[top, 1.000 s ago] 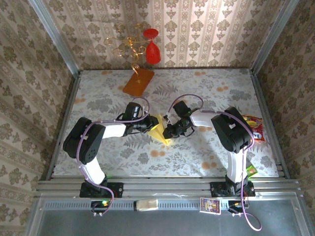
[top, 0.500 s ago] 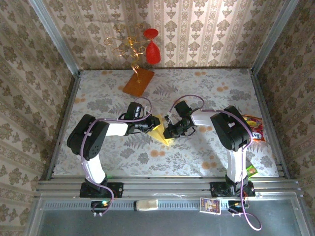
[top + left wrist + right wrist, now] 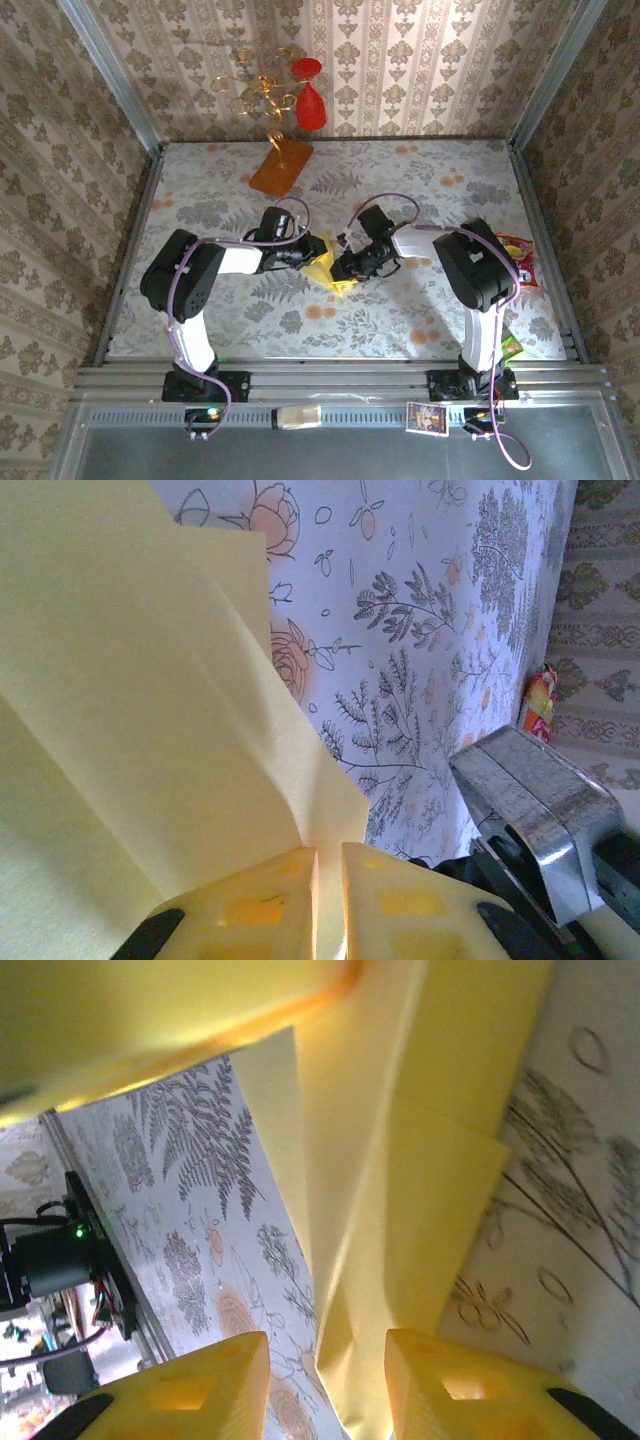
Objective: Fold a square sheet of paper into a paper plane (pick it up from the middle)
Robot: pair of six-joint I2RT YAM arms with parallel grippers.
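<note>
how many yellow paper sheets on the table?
1: the folded yellow paper mid-table, pinched by the left gripper and lying between the fingers of the open right gripper. The arms may hide more.

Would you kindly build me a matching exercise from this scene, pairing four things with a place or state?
Things: 1 left claw; 2 right claw; 3 square sheet of paper; 4 orange-brown slab.
States: A lying beyond both claws; B jaws apart around the sheet; C pale yellow and creased; D shut on the sheet.
Pairs: 1-D; 2-B; 3-C; 4-A.
</note>
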